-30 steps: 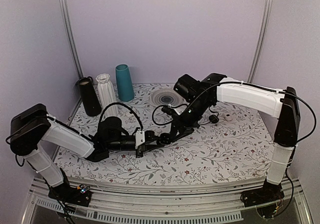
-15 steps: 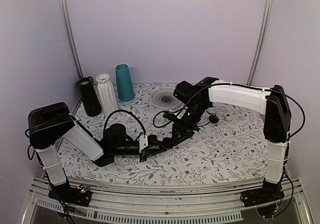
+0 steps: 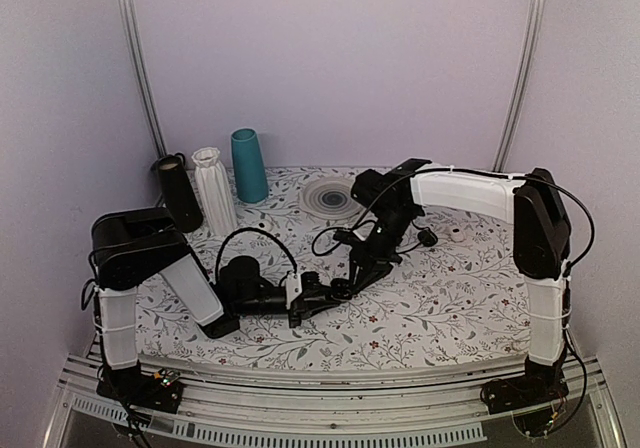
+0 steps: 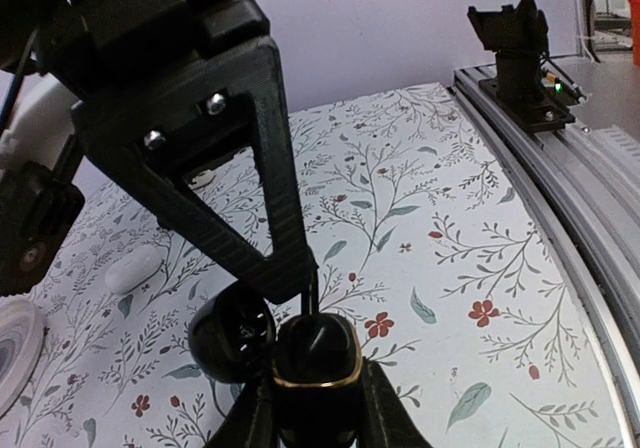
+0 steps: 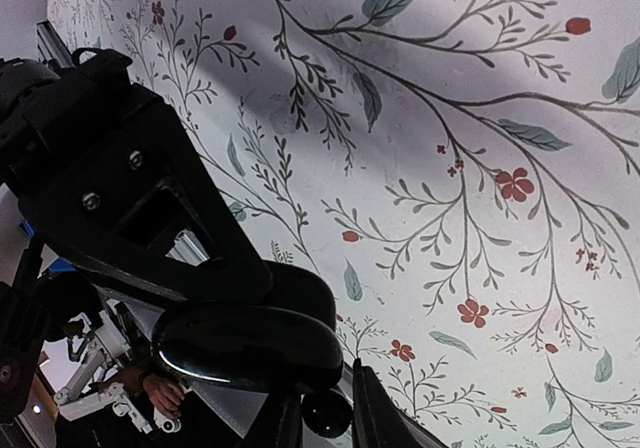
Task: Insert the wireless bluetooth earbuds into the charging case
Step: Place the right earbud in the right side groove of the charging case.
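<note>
Currently left gripper is clamped on the case, mid-cloth. Right gripper is nearly closed, pinching what looks like an earbud right beside the case. Risk: bud misaligned with its socket jams or pops loose; pushing down could twist the case in its grip

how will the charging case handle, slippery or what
Probably slippery: the charging case is glossy and rounded, so it could squirt from the left gripper, whose jaws pinch its sides. Seems rigid plastic, likely light; may roll if dropped.
</note>
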Controlling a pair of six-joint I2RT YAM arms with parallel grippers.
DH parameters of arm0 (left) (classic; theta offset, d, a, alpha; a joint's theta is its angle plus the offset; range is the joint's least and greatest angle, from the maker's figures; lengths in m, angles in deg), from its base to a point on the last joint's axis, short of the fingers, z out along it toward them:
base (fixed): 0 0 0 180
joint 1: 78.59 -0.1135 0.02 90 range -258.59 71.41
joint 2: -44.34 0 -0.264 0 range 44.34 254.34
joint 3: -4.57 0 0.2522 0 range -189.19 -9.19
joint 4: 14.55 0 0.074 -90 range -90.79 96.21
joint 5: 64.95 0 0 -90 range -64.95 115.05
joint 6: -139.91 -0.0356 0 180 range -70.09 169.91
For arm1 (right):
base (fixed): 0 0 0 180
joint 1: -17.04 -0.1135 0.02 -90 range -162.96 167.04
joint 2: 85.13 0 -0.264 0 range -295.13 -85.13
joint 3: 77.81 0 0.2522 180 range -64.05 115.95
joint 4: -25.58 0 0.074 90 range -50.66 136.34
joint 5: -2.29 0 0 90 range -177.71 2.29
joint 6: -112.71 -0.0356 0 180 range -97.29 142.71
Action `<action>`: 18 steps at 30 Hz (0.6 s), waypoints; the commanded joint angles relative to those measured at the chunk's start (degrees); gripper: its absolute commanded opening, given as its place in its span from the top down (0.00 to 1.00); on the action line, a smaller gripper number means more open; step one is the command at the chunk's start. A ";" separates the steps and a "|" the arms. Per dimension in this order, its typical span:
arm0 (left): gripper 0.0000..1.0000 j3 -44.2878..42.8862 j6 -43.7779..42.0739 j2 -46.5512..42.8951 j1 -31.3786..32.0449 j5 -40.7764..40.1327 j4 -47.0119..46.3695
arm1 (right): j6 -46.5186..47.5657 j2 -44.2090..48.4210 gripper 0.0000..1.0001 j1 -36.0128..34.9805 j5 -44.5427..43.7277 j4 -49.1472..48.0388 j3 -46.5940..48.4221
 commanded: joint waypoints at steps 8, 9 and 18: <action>1.00 -3.64 3.27 3.00 1.04 3.17 -10.77 | -0.75 -2.29 0.82 0.44 -2.56 -3.72 2.56; 1.00 -3.95 3.53 3.27 1.04 3.17 -10.54 | -0.95 -2.30 0.82 0.45 -2.88 -3.73 2.73; 1.00 -6.74 5.17 5.40 1.05 2.92 -8.58 | -3.22 -1.69 0.82 0.40 -5.16 -4.32 3.15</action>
